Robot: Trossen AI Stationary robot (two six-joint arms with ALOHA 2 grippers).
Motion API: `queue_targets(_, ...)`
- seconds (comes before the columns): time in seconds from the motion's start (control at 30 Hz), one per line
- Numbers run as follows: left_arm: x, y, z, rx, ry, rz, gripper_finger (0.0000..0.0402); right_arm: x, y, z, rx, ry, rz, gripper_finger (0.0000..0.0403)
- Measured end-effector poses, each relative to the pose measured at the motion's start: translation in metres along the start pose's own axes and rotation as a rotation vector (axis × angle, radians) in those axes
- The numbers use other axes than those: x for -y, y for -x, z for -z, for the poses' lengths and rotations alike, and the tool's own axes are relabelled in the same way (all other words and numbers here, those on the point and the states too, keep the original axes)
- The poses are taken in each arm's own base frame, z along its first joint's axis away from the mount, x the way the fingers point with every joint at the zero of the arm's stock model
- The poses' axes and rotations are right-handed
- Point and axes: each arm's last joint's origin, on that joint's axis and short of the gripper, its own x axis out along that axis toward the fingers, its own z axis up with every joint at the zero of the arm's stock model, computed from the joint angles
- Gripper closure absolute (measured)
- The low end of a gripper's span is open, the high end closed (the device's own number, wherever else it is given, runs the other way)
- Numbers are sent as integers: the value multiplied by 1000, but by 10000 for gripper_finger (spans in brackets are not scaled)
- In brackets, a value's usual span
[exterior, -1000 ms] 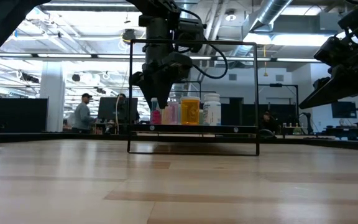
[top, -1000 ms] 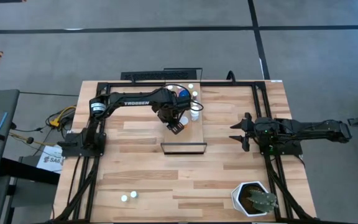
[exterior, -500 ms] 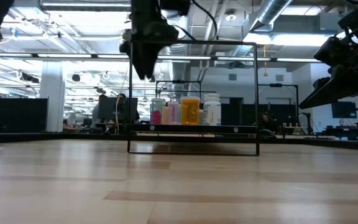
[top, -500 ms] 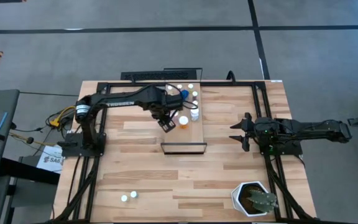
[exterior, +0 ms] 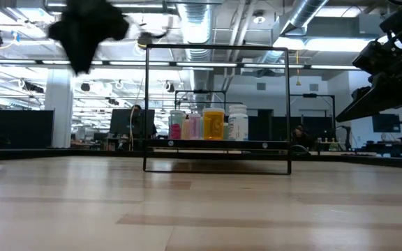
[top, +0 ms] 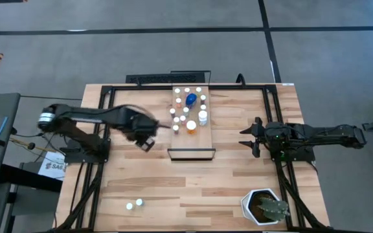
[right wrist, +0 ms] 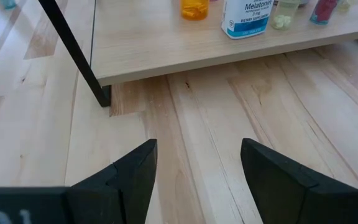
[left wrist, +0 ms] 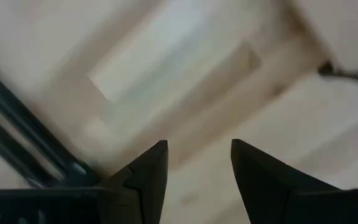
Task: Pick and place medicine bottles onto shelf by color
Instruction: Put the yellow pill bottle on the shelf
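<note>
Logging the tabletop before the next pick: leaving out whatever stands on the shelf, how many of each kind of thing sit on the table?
Loose white-capped bottles: 2
Shelf: 1
Plant pot: 1
Total: 4

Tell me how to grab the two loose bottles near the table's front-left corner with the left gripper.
Judging from the high view, both small bottles stand upright, white caps up, close together on the tabletop. Probably come straight down with the left gripper, its fingers open and empty, and close on the body just below one cap, fingers set across the pair's line so its neighbour isn't knocked.
</note>
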Motion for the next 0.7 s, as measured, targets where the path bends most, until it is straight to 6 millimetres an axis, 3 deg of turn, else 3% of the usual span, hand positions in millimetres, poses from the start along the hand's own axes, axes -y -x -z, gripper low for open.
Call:
queue_targets(0.13, -8, -22, 43, -72, 132, 137, 239, 0, 0, 0, 0, 0, 0, 147)
queue_targets(0.3, 10, -48, 89, -126, 271, 244, 239, 0, 0, 0, 0, 0, 0, 147)
queue_targets(0.7, 69, -53, 176, -283, 367, 289, 239, 0, 0, 0, 0, 0, 0, 147)
